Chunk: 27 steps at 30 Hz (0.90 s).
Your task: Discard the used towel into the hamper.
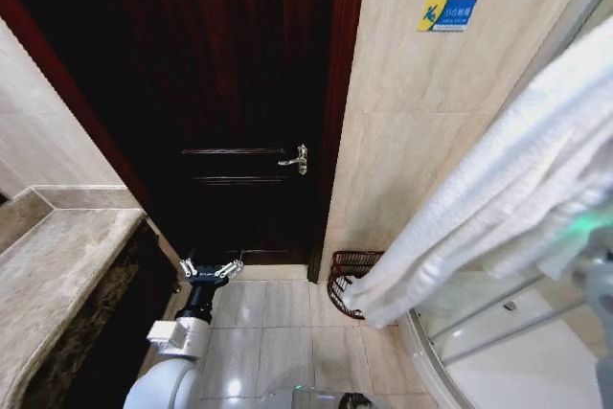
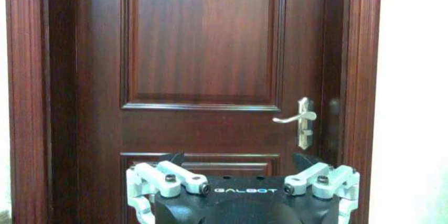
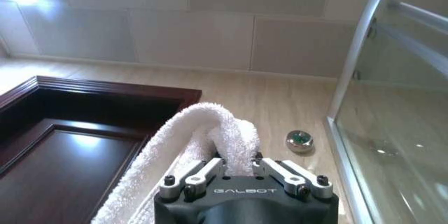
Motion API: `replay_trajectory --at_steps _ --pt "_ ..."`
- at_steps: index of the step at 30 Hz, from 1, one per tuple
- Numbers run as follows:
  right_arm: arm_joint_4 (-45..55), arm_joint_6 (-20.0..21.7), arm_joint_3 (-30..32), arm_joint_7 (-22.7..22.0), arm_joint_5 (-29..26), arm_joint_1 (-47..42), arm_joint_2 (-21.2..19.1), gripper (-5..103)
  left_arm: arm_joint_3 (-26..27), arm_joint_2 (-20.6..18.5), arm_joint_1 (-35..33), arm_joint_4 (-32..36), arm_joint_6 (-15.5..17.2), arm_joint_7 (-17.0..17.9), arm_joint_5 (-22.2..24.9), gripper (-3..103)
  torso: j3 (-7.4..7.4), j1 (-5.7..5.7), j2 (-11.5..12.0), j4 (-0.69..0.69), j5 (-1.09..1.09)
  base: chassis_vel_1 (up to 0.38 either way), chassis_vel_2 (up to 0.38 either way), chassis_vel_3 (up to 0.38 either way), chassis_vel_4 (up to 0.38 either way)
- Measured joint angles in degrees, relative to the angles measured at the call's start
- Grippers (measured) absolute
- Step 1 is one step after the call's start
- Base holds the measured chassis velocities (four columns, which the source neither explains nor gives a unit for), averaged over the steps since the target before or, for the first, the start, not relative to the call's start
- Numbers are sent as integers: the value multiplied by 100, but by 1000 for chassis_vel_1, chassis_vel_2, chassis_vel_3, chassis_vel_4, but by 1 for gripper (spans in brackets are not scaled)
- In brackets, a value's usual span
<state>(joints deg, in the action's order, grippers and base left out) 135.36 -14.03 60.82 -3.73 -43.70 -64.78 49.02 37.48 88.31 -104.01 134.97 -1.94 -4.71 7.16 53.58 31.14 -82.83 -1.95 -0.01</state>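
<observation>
Right hand: your right hand (image 3: 238, 174) is clamped shut on a fold of the white towel (image 1: 498, 198), pinching it between the fingers; it looks raised high, presumably so the cloth hangs free of the floor.
Towel: it drapes in a long diagonal sweep from the upper right of the head view down toward the floor, and its lower end (image 1: 369, 299) hangs at the hamper's rim (whether it is touching the rim or just in front of it, you cannot tell from here).
Hamper: the dark wicker hamper (image 1: 347, 280) stands on the floor against the tiled wall, just beside the door frame, between the door and the curved shower glass (image 1: 498, 332).
Left hand: your left hand (image 1: 211, 269) hangs empty with its fingers spread wide, low in front of the door (image 2: 203, 51), near the edge of the stone counter (image 1: 57, 265); parked there it stays out of the towel's way.
Progress: the towel is not yet in the hamper.
</observation>
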Motion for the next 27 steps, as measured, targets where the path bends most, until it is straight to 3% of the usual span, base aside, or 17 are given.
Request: replay_trajectory --at_steps 15,21,27 --pt "-1105 -65 -534 179 -271 619 -219 12 1 0 0 0 0 0 0 100 0 -3 0 2 2 0 0 0 0" --pt "-1786 -101 -1241 181 -186 1492 -141 12 0 0 0 0 0 0 0 100 0 -2 1 1 0 0 0 0 0" --pt "-2097 -69 -1493 240 -88 2115 -165 12 0 0 0 1 0 0 0 100 0 -2 1 1 -1 0 0 0 0"
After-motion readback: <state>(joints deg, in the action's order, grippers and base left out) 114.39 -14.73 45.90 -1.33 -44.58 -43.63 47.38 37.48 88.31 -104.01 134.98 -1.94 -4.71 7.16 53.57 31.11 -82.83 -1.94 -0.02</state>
